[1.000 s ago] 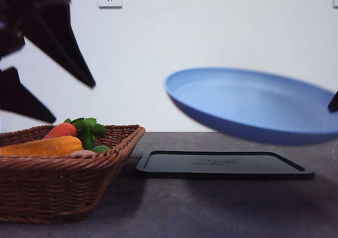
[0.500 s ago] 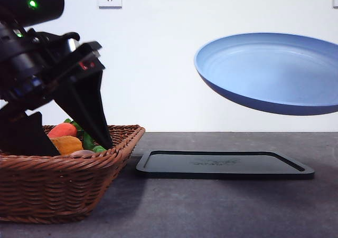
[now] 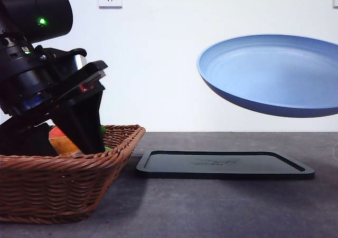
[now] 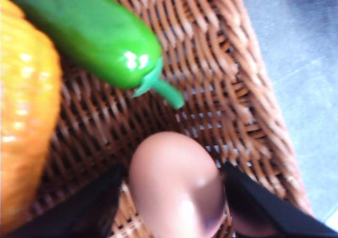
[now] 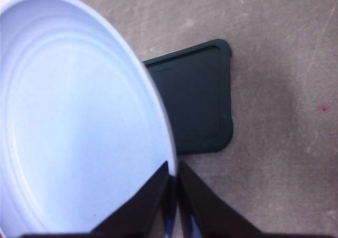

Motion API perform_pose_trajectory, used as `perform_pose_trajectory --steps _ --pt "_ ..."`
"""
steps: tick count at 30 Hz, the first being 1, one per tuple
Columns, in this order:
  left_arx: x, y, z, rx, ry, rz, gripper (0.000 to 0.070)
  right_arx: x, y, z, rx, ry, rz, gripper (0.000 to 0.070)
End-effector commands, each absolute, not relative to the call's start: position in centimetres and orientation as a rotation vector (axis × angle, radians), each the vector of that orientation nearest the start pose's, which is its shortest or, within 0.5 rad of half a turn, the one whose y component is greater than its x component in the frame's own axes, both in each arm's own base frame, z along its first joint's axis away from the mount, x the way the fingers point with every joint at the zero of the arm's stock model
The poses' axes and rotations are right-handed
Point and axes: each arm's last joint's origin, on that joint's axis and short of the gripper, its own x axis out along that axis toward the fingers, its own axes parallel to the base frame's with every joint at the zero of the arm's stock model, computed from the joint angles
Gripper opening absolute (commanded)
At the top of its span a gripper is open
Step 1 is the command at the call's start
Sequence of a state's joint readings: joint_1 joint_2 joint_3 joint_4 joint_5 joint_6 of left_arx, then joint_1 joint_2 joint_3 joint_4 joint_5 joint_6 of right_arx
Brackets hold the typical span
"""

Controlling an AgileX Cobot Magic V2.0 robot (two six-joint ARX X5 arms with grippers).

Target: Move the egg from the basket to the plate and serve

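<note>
The pinkish-brown egg [image 4: 174, 188] lies on the floor of the wicker basket [image 4: 222, 64]. My left gripper [image 4: 173, 198] is open, one black finger [image 4: 100, 201] on each side of the egg and close to it. In the front view the left gripper [image 3: 55, 140] reaches down into the basket [image 3: 63, 180] at the left, its fingertips hidden behind the rim. The blue plate [image 3: 274, 74] hangs tilted in the air at the right, above the table. My right gripper [image 5: 173, 196] is shut on the rim of the plate [image 5: 79, 116].
A flat black tray [image 3: 224, 164] lies on the dark table right of the basket, below the plate; it also shows under the plate as the black tray [image 5: 195, 106]. In the basket, a green vegetable [image 4: 95, 32] and an orange one [image 4: 24, 106] lie beside the egg.
My left arm has come down from above into the basket, its fingers now around the egg. The plate rose and shifted right a second ago and has since held almost still.
</note>
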State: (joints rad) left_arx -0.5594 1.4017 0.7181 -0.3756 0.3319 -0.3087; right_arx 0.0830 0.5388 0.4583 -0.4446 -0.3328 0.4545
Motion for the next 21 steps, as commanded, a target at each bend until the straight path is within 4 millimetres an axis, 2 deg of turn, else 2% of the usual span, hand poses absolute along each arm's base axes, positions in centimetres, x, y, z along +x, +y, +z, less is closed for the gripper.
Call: perform_pose_trajectory --steps 1,7,13,17,21 --pt "20.8 -14.4 17.1 -0.124 1.201 -0.643 0.0299 12.4 2.0 23.7 0.518 0.585 0.281 0.0" --pt "20.8 -14.4 17.1 -0.121 1.199 -0.645 0.0221 12.4 2.0 23.7 0.518 0.585 0.281 0.0" --pt "21.1 -14.3 17.8 -0.114 1.211 -0.638 0.0216 12.4 2.0 23.6 0.519 0.599 0.278 0.0" --pt "21.7 -14.6 19.8 -0.076 1.214 -0.657 0.0216 12.4 2.0 23.1 0.526 0.654 0.272 0.0" --pt "22.7 -15.4 23.1 -0.078 1.144 -0.7 0.0216 12.8 2.2 22.3 0.549 0.756 0.296 0.0"
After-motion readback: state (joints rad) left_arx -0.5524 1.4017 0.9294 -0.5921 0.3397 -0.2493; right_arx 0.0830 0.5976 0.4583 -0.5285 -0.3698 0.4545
